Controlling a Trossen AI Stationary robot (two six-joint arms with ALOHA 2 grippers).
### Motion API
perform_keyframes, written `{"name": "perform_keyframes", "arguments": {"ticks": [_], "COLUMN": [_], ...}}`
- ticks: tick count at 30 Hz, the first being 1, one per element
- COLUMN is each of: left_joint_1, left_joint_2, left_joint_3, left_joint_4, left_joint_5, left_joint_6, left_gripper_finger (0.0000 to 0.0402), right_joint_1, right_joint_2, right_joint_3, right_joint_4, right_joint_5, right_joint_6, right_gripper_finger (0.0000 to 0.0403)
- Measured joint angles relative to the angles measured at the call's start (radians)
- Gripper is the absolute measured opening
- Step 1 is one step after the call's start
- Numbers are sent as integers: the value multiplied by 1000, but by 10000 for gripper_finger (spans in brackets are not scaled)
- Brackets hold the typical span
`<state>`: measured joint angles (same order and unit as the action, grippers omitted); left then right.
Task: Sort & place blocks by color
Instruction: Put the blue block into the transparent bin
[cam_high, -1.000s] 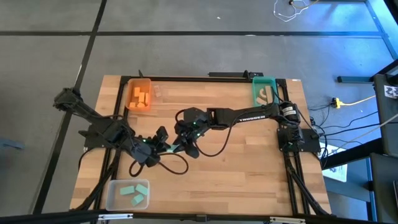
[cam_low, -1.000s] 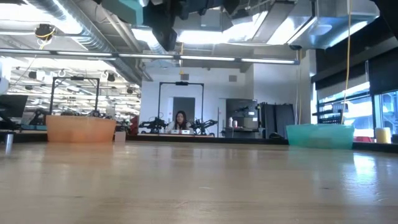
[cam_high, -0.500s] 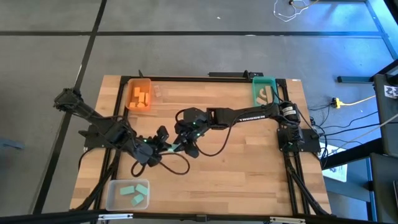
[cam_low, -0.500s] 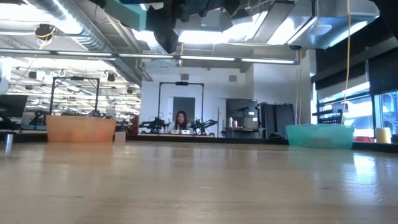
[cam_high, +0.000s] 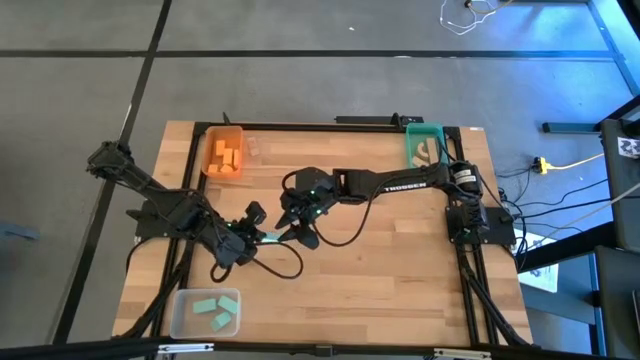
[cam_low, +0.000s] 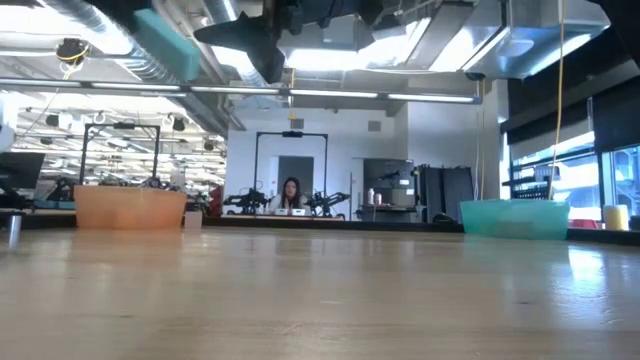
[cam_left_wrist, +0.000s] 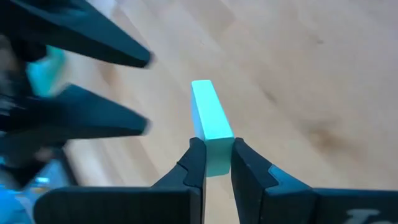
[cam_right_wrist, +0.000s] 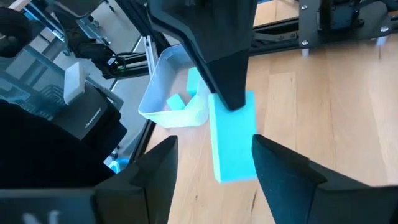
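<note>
A pale wooden table (cam_high: 380, 270) on a dark frame stands on a grey floor, and across its top the low view opens into a large workshop with ceiling ducts, where a person (cam_low: 292, 193) sits at a far desk. The clear bin (cam_high: 205, 312) at one table corner serves as the landmark: it holds several mint-teal blocks (cam_high: 216, 309). The orange bin (cam_high: 224, 151) sits at the next corner along the same table side, well apart from the clear bin, with orange blocks (cam_high: 227, 156) in it. The teal bin (cam_high: 425, 146) stands at the corner diagonally opposite the clear bin and holds pale wood blocks (cam_high: 427, 152).

Out from the clear bin toward the table's middle, the two arms meet above the wood. The left gripper (cam_left_wrist: 212, 163) is clamped on one end of a long mint-teal block (cam_left_wrist: 210, 124), which sticks out past its fingers (cam_left_wrist: 194, 163) and is lifted clear of the table. The right gripper (cam_right_wrist: 211, 163) faces it from the side away from the clear bin, its jaws spread wide on either side of the block's free end without touching it. In the right wrist view the clear bin shows beyond the held block, near a table edge
</note>
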<state>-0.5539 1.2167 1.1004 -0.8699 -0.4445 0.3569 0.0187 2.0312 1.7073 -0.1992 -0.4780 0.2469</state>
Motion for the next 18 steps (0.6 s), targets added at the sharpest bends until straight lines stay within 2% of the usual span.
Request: {"name": "perform_keyframes", "arguments": {"ticks": [7, 14, 18], "left_joint_1": [-31, -83, -149], "left_joint_2": [-45, -100, -90], "left_joint_3": [0, 0, 0], "left_joint_4": [-137, -275, -292], "left_joint_5": [169, 427, 558], "left_joint_6": [-269, -608, -795], "left_gripper_finger": [38, 38, 38], "right_joint_1": [-23, -51, -62], "right_joint_2": [0, 0, 0], "right_joint_3": [0, 0, 0], "right_joint_4": [-8, -8, -5], "right_joint_5": [-20, -13, -13], "right_joint_6": [-118, -134, -167], "right_gripper_finger": [206, 206, 206]}}
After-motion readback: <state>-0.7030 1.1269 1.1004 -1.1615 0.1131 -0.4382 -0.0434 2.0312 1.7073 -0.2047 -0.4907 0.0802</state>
